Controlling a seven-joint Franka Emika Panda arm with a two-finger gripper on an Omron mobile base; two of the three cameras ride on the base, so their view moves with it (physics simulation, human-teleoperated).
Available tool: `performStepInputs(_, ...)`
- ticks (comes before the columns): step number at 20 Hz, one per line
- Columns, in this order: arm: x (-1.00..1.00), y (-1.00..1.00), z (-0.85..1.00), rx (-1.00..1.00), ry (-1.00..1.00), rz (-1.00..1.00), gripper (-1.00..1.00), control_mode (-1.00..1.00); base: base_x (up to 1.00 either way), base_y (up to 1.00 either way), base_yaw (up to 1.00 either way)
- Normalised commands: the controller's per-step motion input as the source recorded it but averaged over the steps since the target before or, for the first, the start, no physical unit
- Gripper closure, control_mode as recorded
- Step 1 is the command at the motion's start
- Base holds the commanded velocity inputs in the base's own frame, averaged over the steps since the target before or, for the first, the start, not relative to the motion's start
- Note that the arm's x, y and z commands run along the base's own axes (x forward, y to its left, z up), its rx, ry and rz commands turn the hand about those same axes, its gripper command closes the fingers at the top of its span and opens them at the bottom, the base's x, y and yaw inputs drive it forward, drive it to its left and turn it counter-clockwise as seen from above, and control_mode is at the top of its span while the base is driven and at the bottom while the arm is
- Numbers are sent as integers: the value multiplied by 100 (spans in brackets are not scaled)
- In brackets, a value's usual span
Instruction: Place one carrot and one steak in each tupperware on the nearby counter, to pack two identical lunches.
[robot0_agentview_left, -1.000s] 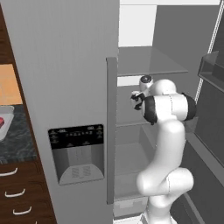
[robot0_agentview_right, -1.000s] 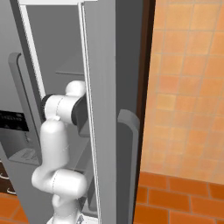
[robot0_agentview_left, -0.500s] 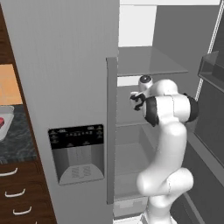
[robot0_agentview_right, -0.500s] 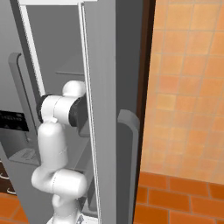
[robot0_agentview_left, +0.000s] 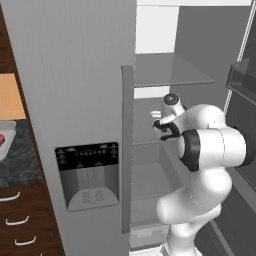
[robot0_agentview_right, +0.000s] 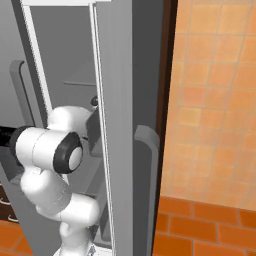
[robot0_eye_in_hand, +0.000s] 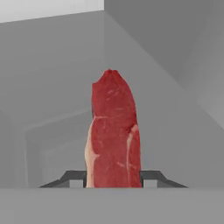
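Fridge (robot0_agentview_left: 85, 100) in grey takes up most of the left base view, its left door carrying a dark dispenser panel (robot0_agentview_left: 89, 172) and a tall vertical handle (robot0_agentview_left: 127, 150) along the open edge. Inside the opened compartment a glass shelf (robot0_agentview_left: 167, 70) sits above the arm. The open right door (robot0_agentview_right: 117, 125), seen edge-on from the right base view, stands to the right of the arm, with its own handle (robot0_agentview_right: 147, 185) facing an orange tiled wall (robot0_agentview_right: 215, 100).

White arm (robot0_agentview_left: 205, 165) rises from the base, folds at a bulky dark-ringed elbow joint, and reaches forward into the fridge at mid height, wrist tucked close behind the left door's edge. The end effector (robot0_agentview_left: 162, 125) points into the compartment, just beside the door handle.

At the far left edge, a sliver of the dark marbled desk (robot0_agentview_left: 15, 165) shows over wood drawers (robot0_agentview_left: 17, 220) with curved silver handles, with part of a light-grey tupperware (robot0_agentview_left: 6, 142) on it holding something red.

In the hand view the end effector (robot0_eye_in_hand: 113, 177) is pinching the steak (robot0_eye_in_hand: 113, 131) at one end, its fingers (robot0_eye_in_hand: 151, 177) pressed to either side. The steak's long axis runs straight out along the gripper, its narrower tip pointing away toward the fridge's grey inner walls.
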Motion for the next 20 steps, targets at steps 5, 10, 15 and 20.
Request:
performStepInputs(5, -100, 28, 76, 0, 0, 5, 100, -100, 0, 0, 0)
performStepInputs(10, -100, 27, 73, 0, 0, 4, 100, -100, 0, 0, 0)
performStepInputs(15, -100, 18, 49, 0, 7, 3, 100, -100, 0, 0, 0)
performStepInputs(20, -100, 24, 30, -2, 13, 5, 100, -100, 0, 0, 0)
